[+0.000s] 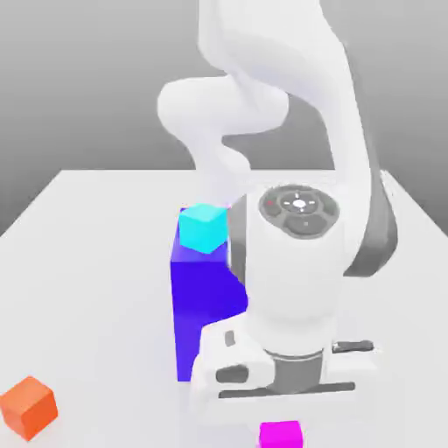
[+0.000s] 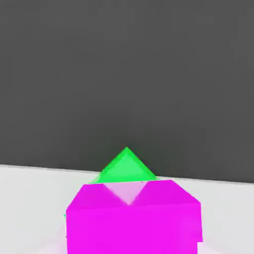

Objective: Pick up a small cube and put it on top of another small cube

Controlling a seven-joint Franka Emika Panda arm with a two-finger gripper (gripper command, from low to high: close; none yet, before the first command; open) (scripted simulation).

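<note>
Nearest to us is the small shiny pink cube (image 2: 134, 218). In the exterior view it (image 1: 280, 435) sits right under the robot's white gripper (image 1: 282, 389), so the way to it is straight down. We cannot tell if the pincer is wide or narrow, and we cannot tell if it holds anything. Just behind the pink cube, a corner of the small bright green cube (image 2: 126, 167) peeks out. They look very close, maybe touching. We cannot tell if pink sits on green or only in front. Farther back stands the big blue-violet block (image 1: 206, 306), well apart, with a small cyan cube (image 1: 203, 227) on top.
</note>
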